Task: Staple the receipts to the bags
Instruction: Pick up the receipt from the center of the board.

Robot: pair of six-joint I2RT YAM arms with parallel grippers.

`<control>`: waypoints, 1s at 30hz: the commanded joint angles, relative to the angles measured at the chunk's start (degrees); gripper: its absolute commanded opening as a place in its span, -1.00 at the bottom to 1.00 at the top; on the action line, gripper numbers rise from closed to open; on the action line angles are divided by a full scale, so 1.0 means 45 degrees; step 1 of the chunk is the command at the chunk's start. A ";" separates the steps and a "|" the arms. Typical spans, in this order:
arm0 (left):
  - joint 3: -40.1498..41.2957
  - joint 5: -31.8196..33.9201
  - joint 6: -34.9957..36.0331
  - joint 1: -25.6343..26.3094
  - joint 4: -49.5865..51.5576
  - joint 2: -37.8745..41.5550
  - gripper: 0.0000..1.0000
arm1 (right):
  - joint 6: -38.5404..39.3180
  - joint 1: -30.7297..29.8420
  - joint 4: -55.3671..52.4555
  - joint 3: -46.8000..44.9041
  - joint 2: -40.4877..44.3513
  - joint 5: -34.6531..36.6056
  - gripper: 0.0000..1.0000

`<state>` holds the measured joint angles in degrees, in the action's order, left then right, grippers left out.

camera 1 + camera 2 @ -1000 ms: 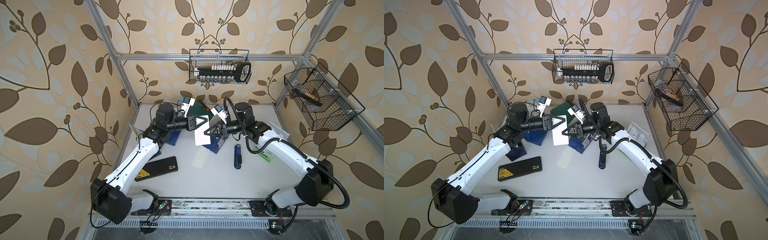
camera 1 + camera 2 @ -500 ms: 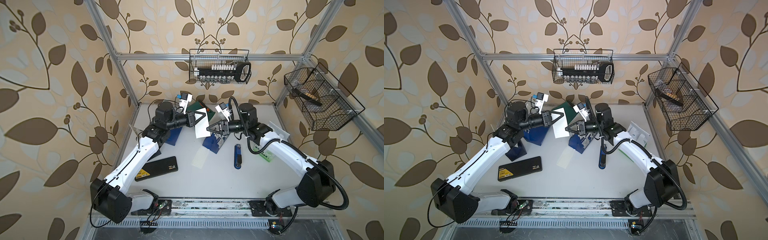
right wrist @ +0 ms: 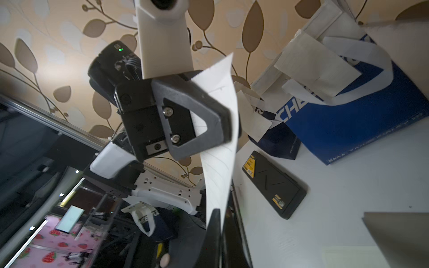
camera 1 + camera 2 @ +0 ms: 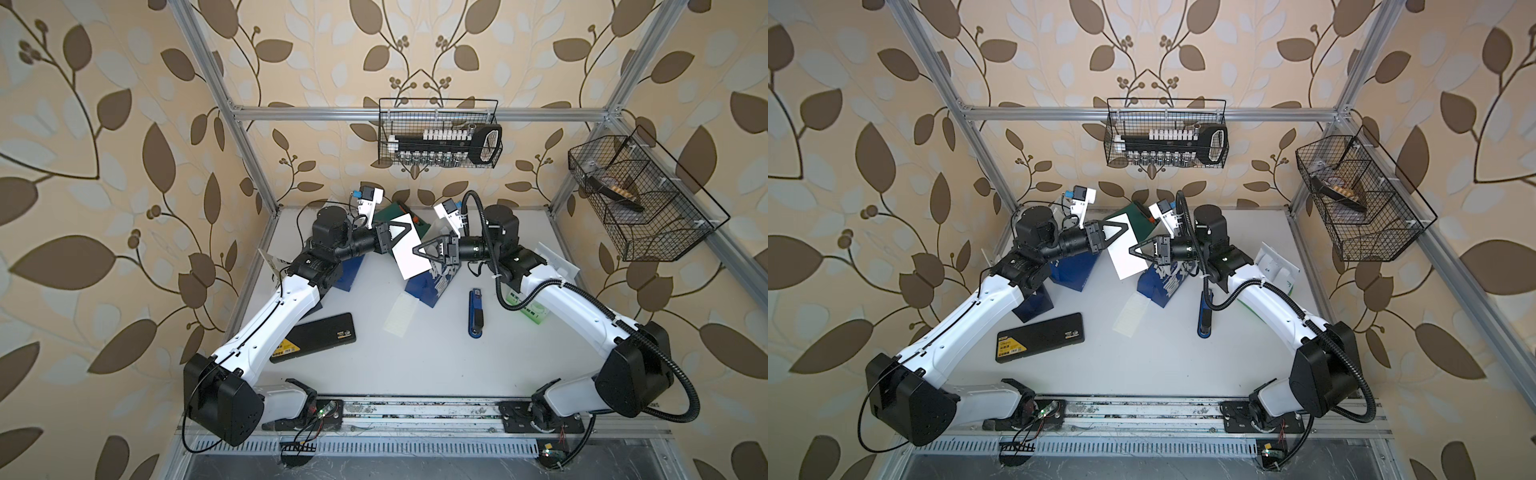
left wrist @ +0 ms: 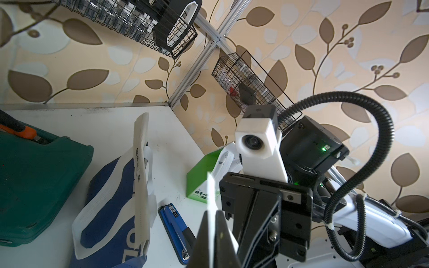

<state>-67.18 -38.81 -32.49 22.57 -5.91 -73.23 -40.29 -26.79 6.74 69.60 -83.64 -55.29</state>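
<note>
A white table (image 4: 415, 361) sits inside an aluminium frame (image 4: 415, 113), closed in by beige wallpaper with brown leaves. A wire basket (image 4: 438, 133) hangs on the back wall with a black tool rack in it. A second basket (image 4: 640, 199) hangs on the right wall. On the table lie a blue stapler (image 4: 476, 313) and a black case (image 4: 320, 343) with a yellow label, and a green hard case sits at the back.

The receipt (image 4: 409, 253) is off the table, held in the air over its back half between the two arms. It is a plain white slip, tilted, with only faint lines, and it looks slightly bowed in the right wrist view (image 3: 220, 162). The left gripper (image 4: 409, 227) is clamped on it nearer the back wall and the right gripper (image 4: 417, 251) nearer the front. Both sets of jaws are pressed together on the paper.

A second receipt (image 4: 401, 316), creamier in colour, lies flat on the table just beside a navy bag (image 4: 432, 286) that stands below the right gripper. A second navy bag (image 4: 349, 274) stands by the left arm. A green bag (image 4: 534, 309) shows partly under the right arm.
</note>
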 commanded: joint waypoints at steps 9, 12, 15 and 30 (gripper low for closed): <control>-0.0399 0.1626 0.1708 0.0231 0.1767 -0.0121 0.06 | 0.3143 0.2211 -0.3546 -0.0070 0.1280 0.1000 -1.00; -0.0866 0.2462 0.2849 0.0596 0.2479 -0.0907 0.09 | 0.5583 0.2300 -0.6362 0.0298 0.1158 0.1680 -1.00; -0.1683 0.2782 0.3442 0.0948 0.2661 -0.1964 0.09 | 0.6291 0.2357 -0.6985 0.0304 0.1023 0.1923 -1.00; -0.3865 0.4225 0.5150 0.2030 0.4446 -0.4983 0.04 | 0.4995 0.3632 -0.6640 -0.0228 0.0940 0.5578 -1.00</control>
<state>-81.80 -21.93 -11.55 31.35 13.61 -95.35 -16.47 -10.15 -24.71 70.15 -81.06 -32.03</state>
